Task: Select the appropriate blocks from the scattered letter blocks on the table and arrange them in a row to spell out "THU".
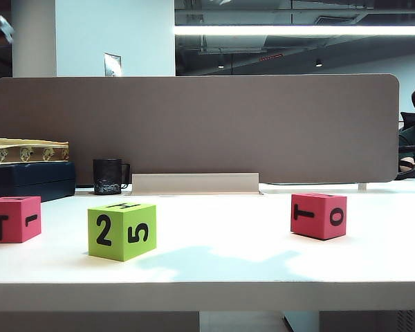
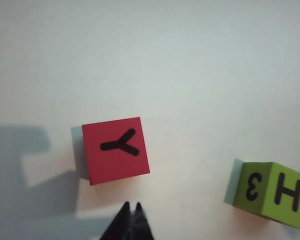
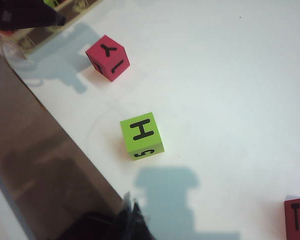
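The left pincer [image 2: 131,206] is hanging in the air with its two black tips pressed together, holding nothing. Just ahead of those tips, a pinkish-red foam cube [image 2: 115,150] is sitting on the smooth white table [image 2: 190,60], showing a black Y on top. Off to one side of the pincer, a lime green foam cube [image 2: 270,194] is showing an H and a 3.

The right pincer [image 3: 130,206] is also squeezed shut and carrying nothing, high over the table near its front edge. The green cube is lying ahead of it, and the Y cube is sitting farther on. A second pinkish-red foam cube [image 3: 298,220] with a T is sitting well off to its side.
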Controlling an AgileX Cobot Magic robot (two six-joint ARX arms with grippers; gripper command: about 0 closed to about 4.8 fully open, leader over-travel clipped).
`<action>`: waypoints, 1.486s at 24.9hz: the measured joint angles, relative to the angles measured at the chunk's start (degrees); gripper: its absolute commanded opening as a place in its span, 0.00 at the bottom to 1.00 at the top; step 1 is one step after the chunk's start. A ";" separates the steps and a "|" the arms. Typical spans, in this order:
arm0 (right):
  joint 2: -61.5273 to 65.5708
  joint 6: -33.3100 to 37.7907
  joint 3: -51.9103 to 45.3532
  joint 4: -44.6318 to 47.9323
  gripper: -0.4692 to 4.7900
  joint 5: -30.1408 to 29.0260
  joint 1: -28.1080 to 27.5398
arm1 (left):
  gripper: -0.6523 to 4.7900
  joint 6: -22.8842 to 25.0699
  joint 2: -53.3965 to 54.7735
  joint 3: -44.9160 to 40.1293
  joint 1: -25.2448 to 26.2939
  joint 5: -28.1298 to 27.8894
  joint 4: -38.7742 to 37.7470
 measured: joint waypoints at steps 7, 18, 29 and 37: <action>9.07 -2.62 6.58 -2.19 0.08 2.73 2.23 | 0.11 0.26 10.32 7.74 -0.31 -1.01 0.28; 12.96 -5.95 7.32 -1.22 0.08 6.12 2.40 | 0.11 3.93 21.59 15.10 -3.63 -5.20 -8.90; 13.70 -5.99 7.30 -1.95 0.08 6.08 2.43 | 0.11 4.81 27.71 15.17 -3.61 -6.01 -6.03; 13.70 -5.97 7.30 -3.21 0.08 6.08 2.43 | 0.11 4.81 29.00 15.21 -3.61 -6.01 0.31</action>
